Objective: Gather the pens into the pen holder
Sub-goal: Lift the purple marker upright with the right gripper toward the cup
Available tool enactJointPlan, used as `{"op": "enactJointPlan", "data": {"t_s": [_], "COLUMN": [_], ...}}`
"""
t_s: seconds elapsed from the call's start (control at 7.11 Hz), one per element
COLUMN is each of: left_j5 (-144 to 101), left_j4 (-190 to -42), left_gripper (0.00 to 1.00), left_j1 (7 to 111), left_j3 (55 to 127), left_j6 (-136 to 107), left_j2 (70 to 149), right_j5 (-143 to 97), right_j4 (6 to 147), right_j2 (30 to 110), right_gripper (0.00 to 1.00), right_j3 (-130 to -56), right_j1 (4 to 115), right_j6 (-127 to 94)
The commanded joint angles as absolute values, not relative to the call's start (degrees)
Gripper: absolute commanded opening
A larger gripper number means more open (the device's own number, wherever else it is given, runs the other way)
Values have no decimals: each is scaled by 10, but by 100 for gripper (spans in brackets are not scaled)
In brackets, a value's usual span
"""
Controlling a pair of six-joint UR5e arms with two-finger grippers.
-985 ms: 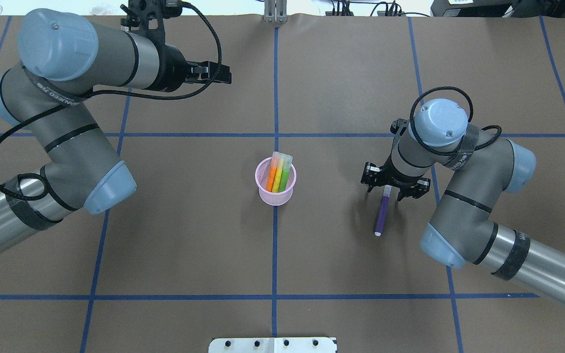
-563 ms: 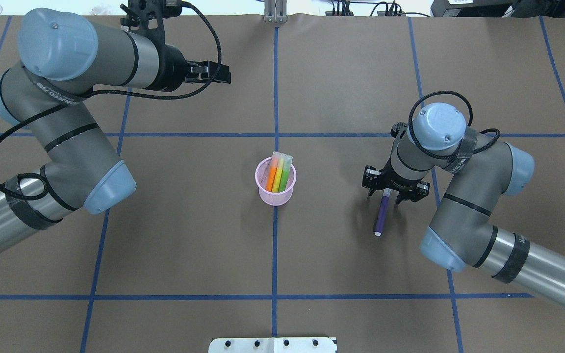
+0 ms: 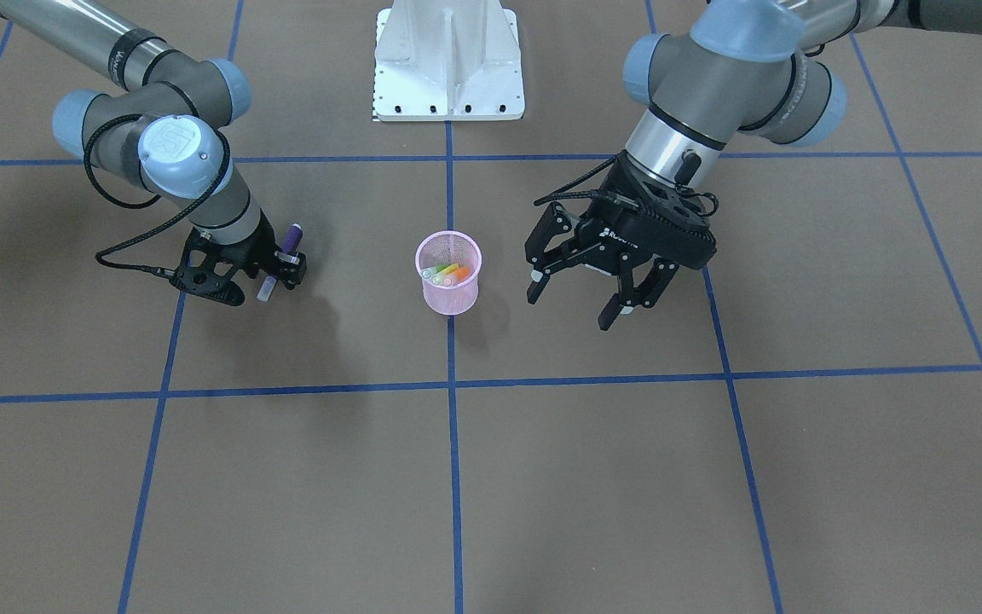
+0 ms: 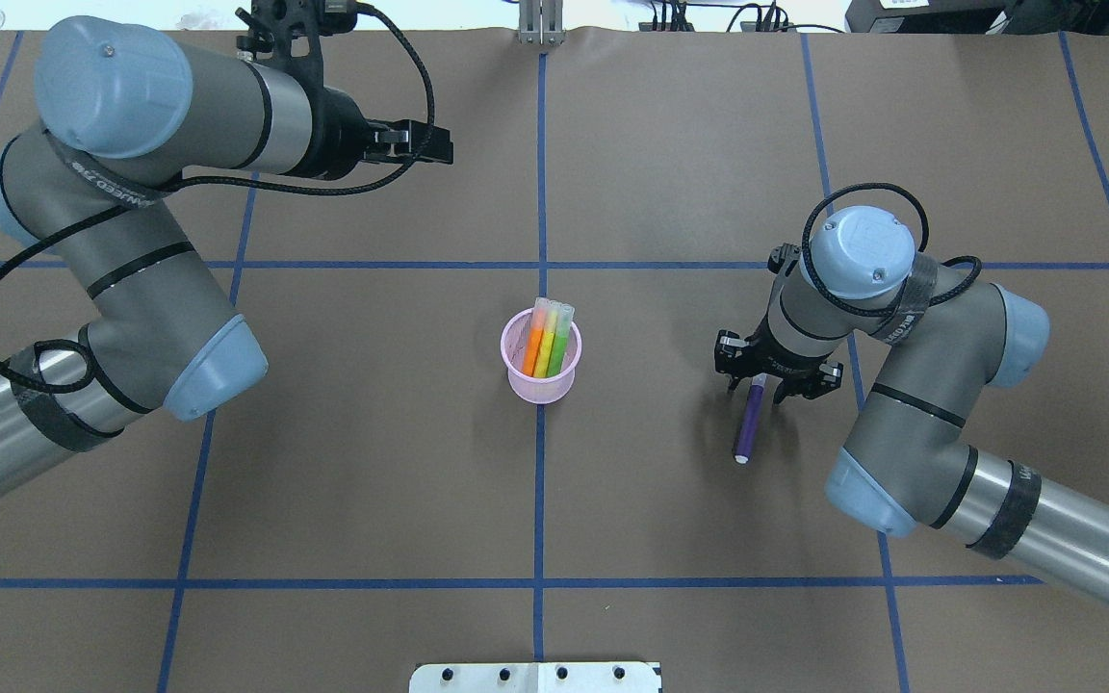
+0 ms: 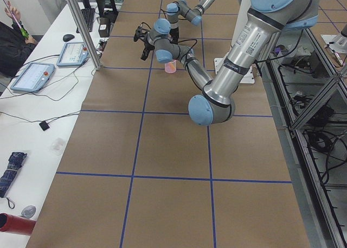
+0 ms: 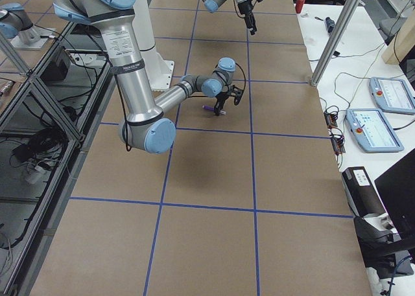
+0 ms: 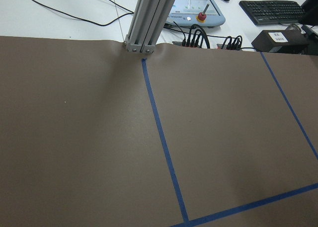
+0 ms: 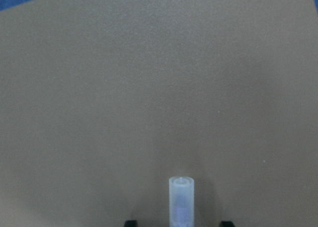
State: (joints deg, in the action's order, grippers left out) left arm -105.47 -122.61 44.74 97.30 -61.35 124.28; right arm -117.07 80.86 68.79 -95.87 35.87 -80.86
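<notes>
You see the overhead view from behind the robot, looking forward and down; the front view faces it steeply from across the bench (image 4: 323, 481). Both share the holder (image 4: 540, 391). Two end views look along the bench. The right wrist camera sits close over the purple pen (image 8: 181, 202); the left wrist camera looks across bare bench to its far edge.

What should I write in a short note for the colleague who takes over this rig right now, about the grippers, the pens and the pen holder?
Left gripper: open, empty, raised, apart from the pink mesh pen holder.
Right gripper: open, lowered over the purple pen, one finger on each side of its capped end, not yet closed.
Done: orange pen, yellow pen and green pen stand in the holder.
Left: grasp the purple pen, which lies flat on the table, carry it to the holder and drop it in.
</notes>
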Motion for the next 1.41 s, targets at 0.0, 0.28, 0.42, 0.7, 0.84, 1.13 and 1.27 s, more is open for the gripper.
{"op": "enactJointPlan", "data": {"t_s": [0.0, 0.28, 0.42, 0.7, 0.84, 1.13, 1.27], "left_j5": [-1055, -1055, -1055, -1063, -1105, -1147, -1147], "left_j4": [-1226, -1226, -1226, -1223, -1199, -1131, -1129], "left_gripper": [91, 90, 89, 88, 93, 99, 99], "left_j1": [447, 447, 447, 457, 479, 506, 515], "left_j3": [973, 973, 973, 973, 973, 973, 969], "left_j6": [-613, -613, -613, -613, -607, -522, -507], "left_j2": [1243, 1243, 1243, 1243, 1241, 1238, 1230], "right_j5": [-1172, -1172, -1170, -1156, -1135, -1108, -1073], "right_j4": [809, 809, 808, 808, 807, 801, 801], "right_j2": [688, 688, 692, 696, 690, 662, 634], "right_gripper": [29, 0, 0, 0, 0, 0, 0], "right_j3": [-960, -962, -969, -1014, -1035, -1076, -1093], "right_j1": [359, 359, 359, 374, 377, 396, 399], "right_j6": [-809, -809, -808, -808, -806, -800, -800]}}
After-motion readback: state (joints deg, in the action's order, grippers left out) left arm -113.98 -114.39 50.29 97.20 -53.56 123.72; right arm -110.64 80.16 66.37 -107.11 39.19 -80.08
